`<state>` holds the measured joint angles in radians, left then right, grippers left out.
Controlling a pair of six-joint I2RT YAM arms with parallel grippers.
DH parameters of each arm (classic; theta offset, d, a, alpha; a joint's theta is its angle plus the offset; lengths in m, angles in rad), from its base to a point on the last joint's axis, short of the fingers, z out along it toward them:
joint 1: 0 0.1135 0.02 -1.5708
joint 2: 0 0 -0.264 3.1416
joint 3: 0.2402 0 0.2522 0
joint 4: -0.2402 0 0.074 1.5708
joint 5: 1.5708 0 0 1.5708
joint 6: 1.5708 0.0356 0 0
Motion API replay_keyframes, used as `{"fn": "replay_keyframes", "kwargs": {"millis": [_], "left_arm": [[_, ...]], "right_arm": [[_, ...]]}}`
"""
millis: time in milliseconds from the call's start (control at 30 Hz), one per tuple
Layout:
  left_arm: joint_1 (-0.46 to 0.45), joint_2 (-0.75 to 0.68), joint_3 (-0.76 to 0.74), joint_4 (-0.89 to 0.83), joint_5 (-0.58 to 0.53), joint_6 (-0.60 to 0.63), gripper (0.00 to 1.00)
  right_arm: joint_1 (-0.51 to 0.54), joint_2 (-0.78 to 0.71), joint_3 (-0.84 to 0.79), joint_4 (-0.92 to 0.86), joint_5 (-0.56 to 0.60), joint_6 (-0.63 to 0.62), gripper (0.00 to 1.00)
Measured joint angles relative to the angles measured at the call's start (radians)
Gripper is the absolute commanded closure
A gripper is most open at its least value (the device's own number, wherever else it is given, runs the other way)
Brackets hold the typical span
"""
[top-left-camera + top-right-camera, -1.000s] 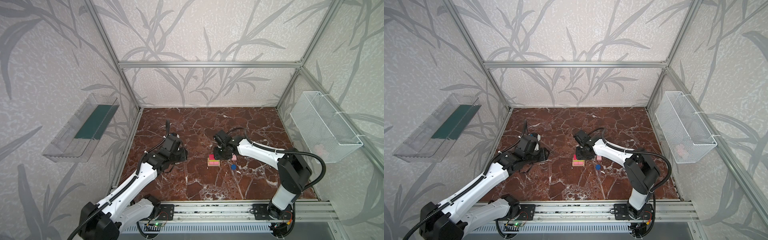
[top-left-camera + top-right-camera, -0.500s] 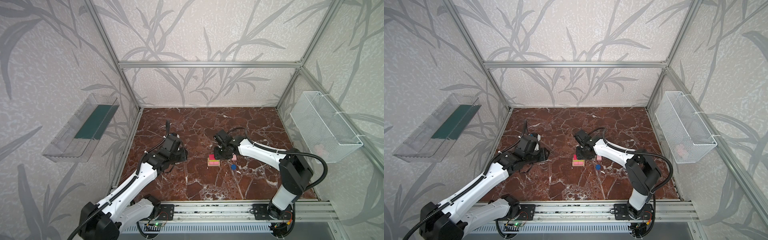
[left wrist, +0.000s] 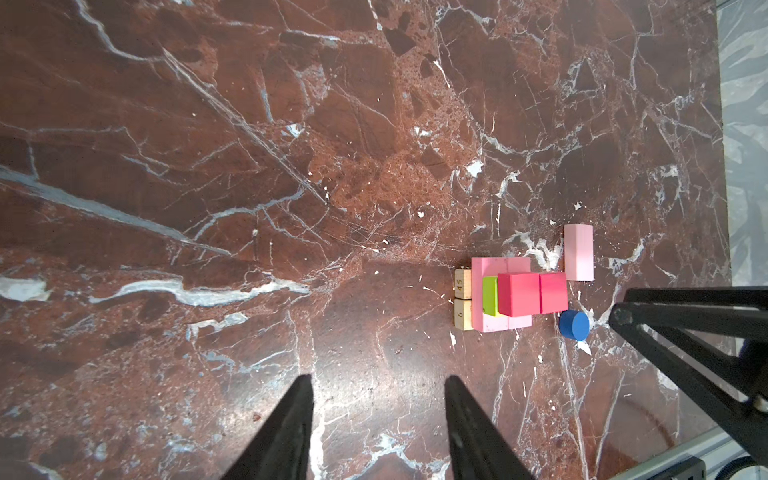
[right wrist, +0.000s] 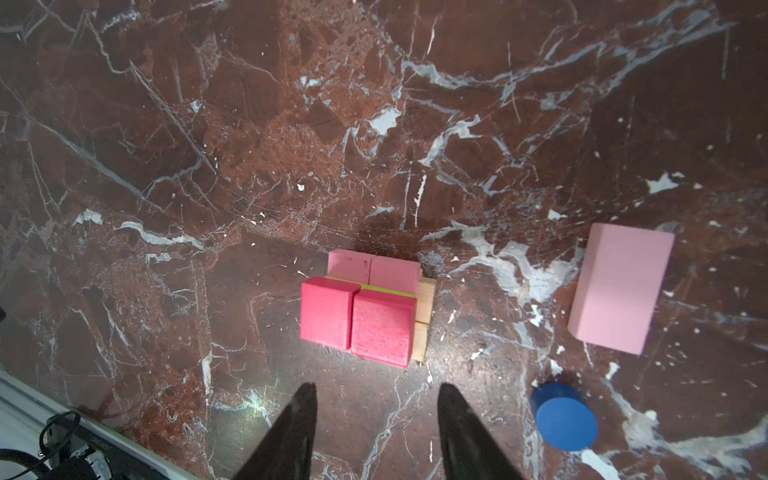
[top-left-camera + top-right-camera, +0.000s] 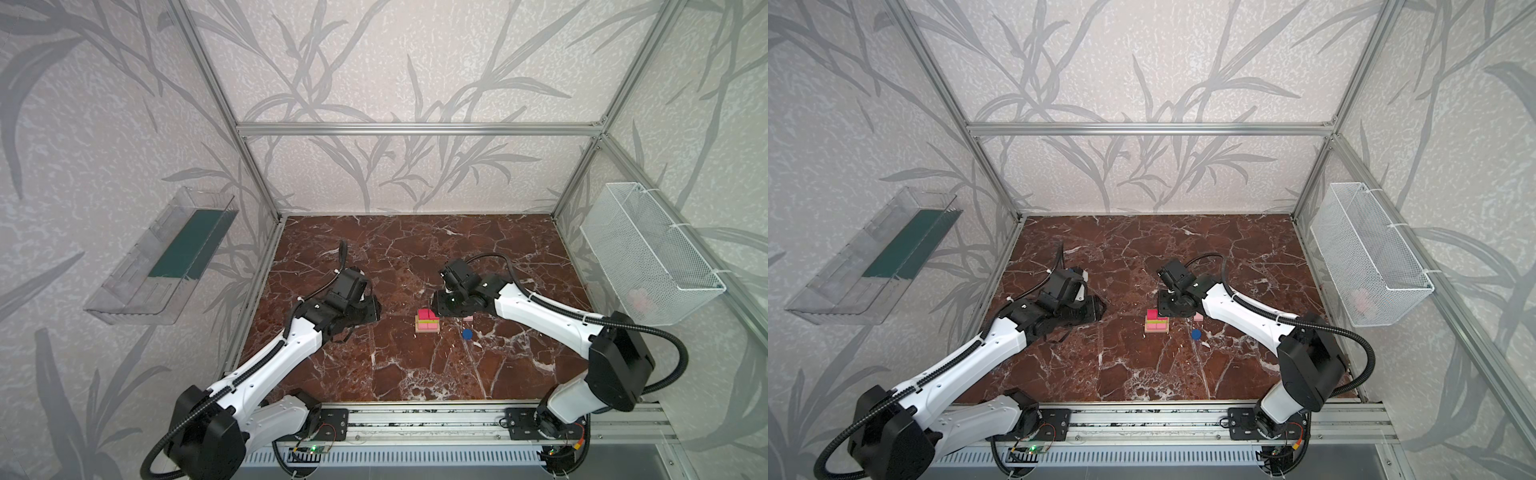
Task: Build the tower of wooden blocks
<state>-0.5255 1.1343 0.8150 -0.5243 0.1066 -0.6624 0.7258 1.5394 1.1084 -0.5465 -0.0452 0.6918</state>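
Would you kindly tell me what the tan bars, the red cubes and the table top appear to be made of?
The tan bars: bare wood, pale with fine grain, unpainted. The red cubes: likely wood under matte red paint; faint grain shows through. The table top: red-brown marble look with white veins and a slight sheen; real stone or printed sheet, I cannot tell.

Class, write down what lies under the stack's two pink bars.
Two tan bars, side by side; only their ends stick out past the pink bars. The rest is covered by these, the green bar and red cubes, so anything else beneath is hidden.
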Motion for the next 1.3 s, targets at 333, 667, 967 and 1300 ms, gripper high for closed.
{"fn": "replay_keyframes", "kwargs": {"millis": [333,667,967,1300], "left_arm": [[-0.067,0.145,0.079,0.052,0.036,-0.012,0.5],[-0.078,0.262,0.135,0.093,0.094,-0.035,0.55],[-0.103,0.337,0.173,0.123,0.132,-0.053,0.58],[-0.132,0.426,0.227,0.136,0.159,-0.056,0.63]], "right_arm": [[-0.049,-0.042,-0.122,0.114,-0.054,0.0,0.53],[-0.081,-0.042,-0.171,0.212,-0.126,-0.002,0.55],[-0.087,-0.037,-0.193,0.266,-0.173,0.0,0.56],[-0.089,-0.027,-0.215,0.302,-0.195,0.001,0.57]]}}
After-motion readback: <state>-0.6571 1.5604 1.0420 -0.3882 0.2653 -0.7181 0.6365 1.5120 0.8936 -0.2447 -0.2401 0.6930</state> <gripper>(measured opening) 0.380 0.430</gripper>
